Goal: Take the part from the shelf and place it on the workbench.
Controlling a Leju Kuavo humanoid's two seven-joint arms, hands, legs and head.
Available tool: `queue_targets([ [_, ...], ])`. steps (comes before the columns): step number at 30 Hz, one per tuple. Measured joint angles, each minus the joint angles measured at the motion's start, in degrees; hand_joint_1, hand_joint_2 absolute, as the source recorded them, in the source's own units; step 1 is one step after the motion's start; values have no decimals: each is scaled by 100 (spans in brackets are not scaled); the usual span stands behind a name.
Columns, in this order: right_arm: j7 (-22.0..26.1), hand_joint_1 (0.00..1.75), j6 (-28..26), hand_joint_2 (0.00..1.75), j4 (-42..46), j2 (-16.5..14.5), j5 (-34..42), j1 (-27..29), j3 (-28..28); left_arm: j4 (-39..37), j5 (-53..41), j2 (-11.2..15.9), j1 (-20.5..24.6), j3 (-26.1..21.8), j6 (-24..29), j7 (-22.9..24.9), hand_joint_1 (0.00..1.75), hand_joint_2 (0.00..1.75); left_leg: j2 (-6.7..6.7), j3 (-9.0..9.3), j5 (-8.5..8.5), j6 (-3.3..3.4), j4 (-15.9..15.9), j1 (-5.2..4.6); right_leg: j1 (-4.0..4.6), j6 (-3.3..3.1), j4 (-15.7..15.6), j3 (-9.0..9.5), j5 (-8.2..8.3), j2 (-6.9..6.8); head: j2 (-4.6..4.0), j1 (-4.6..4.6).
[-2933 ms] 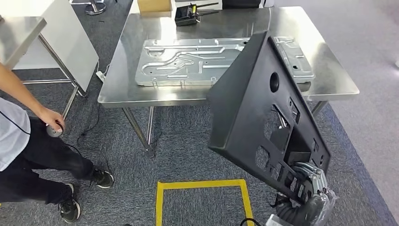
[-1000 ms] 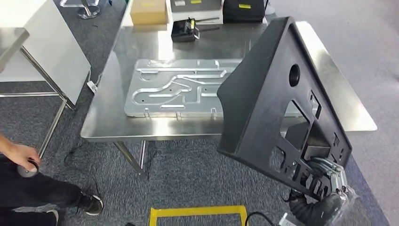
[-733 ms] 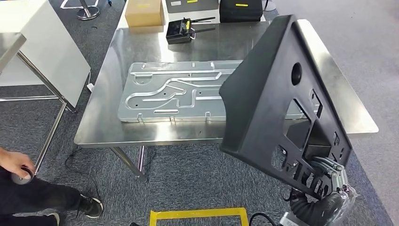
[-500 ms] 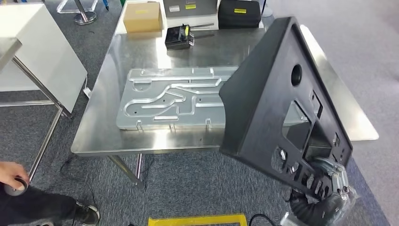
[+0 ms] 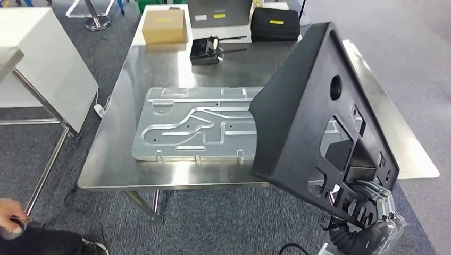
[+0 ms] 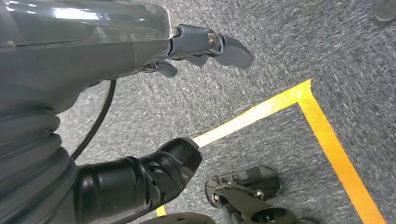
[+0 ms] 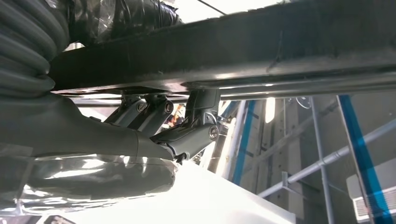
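Landmark: workbench [image 5: 159, 170], steel top. Left to right.

Far left of the workbench, low corner: person's hand [image 5: 10, 220] holding a small roll, close to the robot's path. Risk: person steps in as the robot nears the bench.

Left hand [image 6: 205, 44] hangs over grey carpet and yellow floor tape [image 6: 327, 135], fingers loosely apart, holding nothing. It gives no support to the part.

On the workbench, centre: stamped metal panel [image 5: 186, 125] lying flat, taking most of the near half. Beyond it, at the far edge: small black device with antennas [image 5: 207, 50]. Off the far edge: cardboard box [image 5: 164, 25] and black case [image 5: 275, 24].

Right of the metal panel, in the air over the workbench's near right part: black part [image 5: 303, 117], a large rectangular panel with cut-outs, tilted steeply. Right hand [image 5: 372, 194] grips its bottom edge, fingers [image 7: 196, 130] hooked through the cut-outs.

Risks, as judged:
- single grip low on a tall part, so it could swing or slip out
- little free bench space, so the part may land on the metal panel or overhang the right edge
- lowering too fast may knock the near edge
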State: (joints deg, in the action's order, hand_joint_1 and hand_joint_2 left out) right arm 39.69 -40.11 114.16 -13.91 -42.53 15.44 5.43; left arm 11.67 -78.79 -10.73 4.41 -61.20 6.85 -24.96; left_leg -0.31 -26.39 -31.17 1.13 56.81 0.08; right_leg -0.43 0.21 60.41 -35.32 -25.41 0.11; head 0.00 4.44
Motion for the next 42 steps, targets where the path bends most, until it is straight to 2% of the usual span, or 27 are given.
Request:
queue_targets([
  [3,-2,175,1,175,5,2,19,16,-7,0,0,2,21,0,0,2,0,175,13,25,-88,-89,17,4,-6,-100,-76,54,-70,23,0,-7],
  [4,-2,175,1,175,7,2,22,18,-8,0,0,2,26,0,1,1,0,175,15,-21,-170,-116,151,8,-17,-131,-106,91,-88,18,0,-13],
  [5,-1,175,1,175,7,1,22,18,-8,0,0,2,28,0,1,1,0,175,14,-150,-295,-141,416,16,-28,-160,-128,132,-107,8,0,-15],
  [7,0,175,1,175,5,2,22,20,-8,0,0,1,24,0,2,1,0,175,15,-624,-576,-179,1214,30,-25,-197,-136,188,-162,-9,0,-21],
  [8,0,175,1,175,3,2,22,23,-8,0,0,0,16,0,2,2,0,175,16,-864,-636,-191,1553,37,-22,-201,-136,217,-192,-8,0,-20],
  [9,0,175,1,175,2,2,22,26,-8,0,0,-1,5,0,3,3,0,175,16,-1024,-576,-196,1706,42,-21,-200,-135,258,-224,0,0,-21],
  [10,0,175,1,175,1,2,22,28,-8,0,1,-1,-4,0,8,10,0,175,16,-1080,-387,-194,1634,45,-21,-194,-135,311,-259,10,0,-20],
  [12,0,175,1,175,0,1,22,32,-8,0,8,-1,-15,-1,36,38,0,175,15,-928,186,-158,972,45,-23,-168,-136,424,-341,27,0,-19],
  [13,0,175,1,175,-1,1,22,32,-8,0,11,0,-15,-1,58,57,0,175,15,-822,396,-129,635,31,-15,-143,-127,457,-379,31,0,-18],
  [14,0,175,1,175,-2,1,22,32,-8,0,15,1,-10,-2,80,72,0,175,13,-744,498,-99,391,18,-11,-117,-118,462,-404,33,0,-19],
  [17,-1,175,1,175,-6,1,22,45,-9,0,18,0,3,-3,113,115,0,175,2,-697,494,-86,199,0,9,-102,-97,431,-424,26,0,-17],
  [23,0,175,1,175,-14,1,28,49,-12,0,5,2,0,-2,19,28,0,175,-4,-685,462,-37,193,-12,6,-80,-176,484,-425,19,0,-15],
  [27,0,147,1,175,-24,1,31,49,-12,0,0,2,1,0,14,20,0,175,-2,-671,451,-18,193,-13,5,-45,-202,503,-418,20,0,-15],
  [29,0,148,1,175,-27,1,32,49,-12,0,1,3,0,0,8,20,0,175,-2,-668,450,-15,195,-14,5,-32,-205,506,-418,20,0,-16],
  [33,-1,153,1,175,-71,3,8,39,-12,0,9,4,1,0,33,64,0,0,-2,-666,451,-13,196,-14,6,-15,-206,511,-413,20,0,-16],
  [38,-2,164,1,175,-137,3,-240,-42,-13,0,-22,4,3,1,106,155,0,0,-2,-662,453,-12,196,-12,7,-14,-202,511,-414,20,0,-16],
  [42,-38,166,1,175,-201,2,-846,-246,-30,0,-106,3,14,30,107,190,0,0,-2,-660,454,-13,196,-9,11,-14,-197,510,-414,21,0,-16],
])
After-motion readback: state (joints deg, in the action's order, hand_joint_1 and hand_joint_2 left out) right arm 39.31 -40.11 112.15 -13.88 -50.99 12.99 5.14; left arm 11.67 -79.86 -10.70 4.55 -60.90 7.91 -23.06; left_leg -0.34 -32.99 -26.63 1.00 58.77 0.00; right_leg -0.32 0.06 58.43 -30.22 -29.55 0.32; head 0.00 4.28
